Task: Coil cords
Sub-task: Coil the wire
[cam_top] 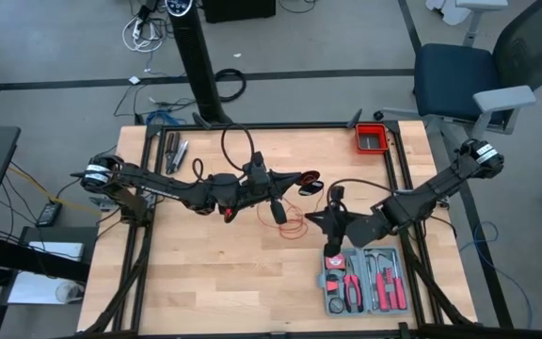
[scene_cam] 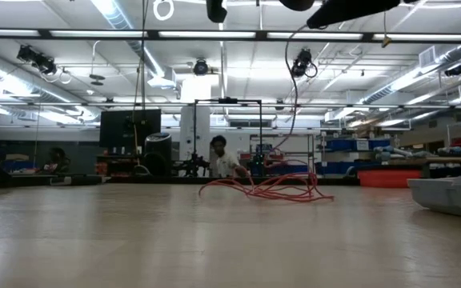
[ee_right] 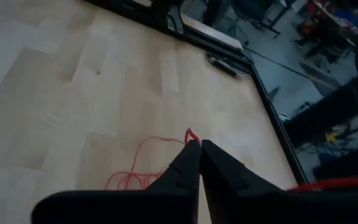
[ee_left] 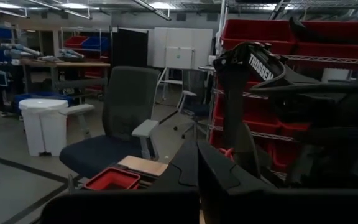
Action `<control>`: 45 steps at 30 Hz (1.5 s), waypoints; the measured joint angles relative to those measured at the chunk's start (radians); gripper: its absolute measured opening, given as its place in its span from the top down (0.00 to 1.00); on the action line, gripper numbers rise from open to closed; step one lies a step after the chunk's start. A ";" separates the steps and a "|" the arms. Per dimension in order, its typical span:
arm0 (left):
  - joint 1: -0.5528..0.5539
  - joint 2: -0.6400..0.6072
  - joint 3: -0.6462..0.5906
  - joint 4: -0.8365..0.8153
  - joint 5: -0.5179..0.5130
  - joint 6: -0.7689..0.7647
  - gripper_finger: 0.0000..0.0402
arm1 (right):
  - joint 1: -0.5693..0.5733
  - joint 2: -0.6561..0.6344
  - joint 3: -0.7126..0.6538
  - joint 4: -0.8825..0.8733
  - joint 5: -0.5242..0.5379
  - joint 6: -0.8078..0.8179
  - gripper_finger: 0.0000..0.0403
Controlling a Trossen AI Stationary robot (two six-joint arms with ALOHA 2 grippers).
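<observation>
Workshop lights stretch over a pale wooden table (cam_top: 205,273) where I work with two dark arms; one person sits far off in the room behind. My left gripper (cam_top: 278,209) hangs above the middle of the table with its fingers closed together and nothing red caught between them, as far as I can see. My right gripper (ee_right: 199,155) hovers well above the boards, its two fingers (ee_right: 185,165) nearly touching, with only a sliver of a gap. A bend of the red cord (ee_right: 143,163) shows right at their tips, but I cannot tell whether it is pinched there or merely lies behind them.

One cord, thin as thread, lies on the table between my two grippers in loose, uneven loops (scene_cam: 266,189), some standing up off the wood. I judge the coiling partly begun at best: the loops are gathered in one spot but sprawl open, not wound into a neat bundle. Tightening and stacking them remains.

By count: one cord, one grey tool case (cam_top: 363,281) near the right arm holding several red-handled tools, one red bin (cam_top: 372,139) at the far right corner, and two grippers.
</observation>
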 joint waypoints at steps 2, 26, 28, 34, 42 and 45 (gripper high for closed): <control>0.000 0.000 0.000 -0.002 -0.010 0.000 1.00 | -0.001 0.000 0.000 0.000 -0.011 -0.003 0.92; -0.004 0.000 0.000 -0.018 -0.097 -0.119 1.00 | 0.184 0.000 0.000 -0.116 0.350 -0.546 0.66; -0.004 0.000 0.000 -0.018 -0.097 -0.140 1.00 | 0.161 0.000 0.000 -0.133 0.349 -0.592 0.66; -0.006 0.000 0.000 -0.032 -0.095 -0.193 1.00 | 0.100 0.000 0.000 -0.235 0.318 -0.652 0.66; -0.007 0.000 0.000 -0.032 -0.093 -0.221 1.00 | 0.052 0.000 0.001 -0.249 0.285 -0.797 0.72; -0.009 0.000 0.000 -0.032 -0.093 -0.221 1.00 | 0.038 0.000 0.001 -0.246 0.256 -0.823 0.76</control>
